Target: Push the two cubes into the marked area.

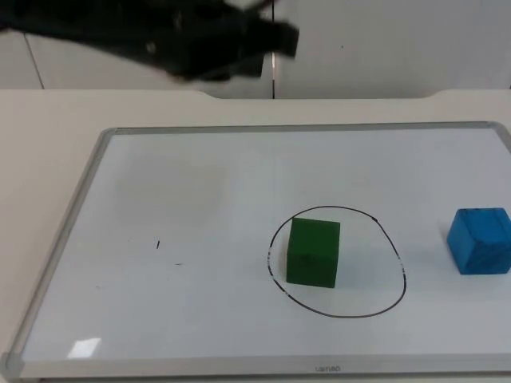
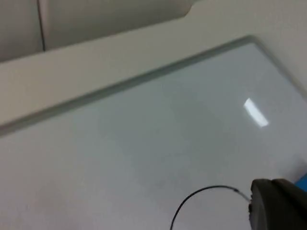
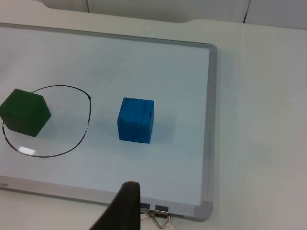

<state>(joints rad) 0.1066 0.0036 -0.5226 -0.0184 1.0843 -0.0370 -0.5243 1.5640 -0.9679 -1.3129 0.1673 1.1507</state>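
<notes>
One green cube (image 1: 313, 252) sits inside the hand-drawn black oval (image 1: 397, 257) on the whiteboard (image 1: 184, 207), while the blue cube (image 1: 480, 240) rests well outside it, toward the board's right edge. Left gripper (image 1: 267, 48) hovers blurred above the far edge, and its fingers are closed.

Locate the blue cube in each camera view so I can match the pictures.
Top view: the blue cube sits on the whiteboard at the picture's right edge, outside the drawn circle.
Left wrist view: a sliver of blue beside the fingertip may be the cube; I cannot tell.
Right wrist view: the blue cube stands apart from the circle.
Shared landmark: the drawn circle, which holds the green cube.
</notes>
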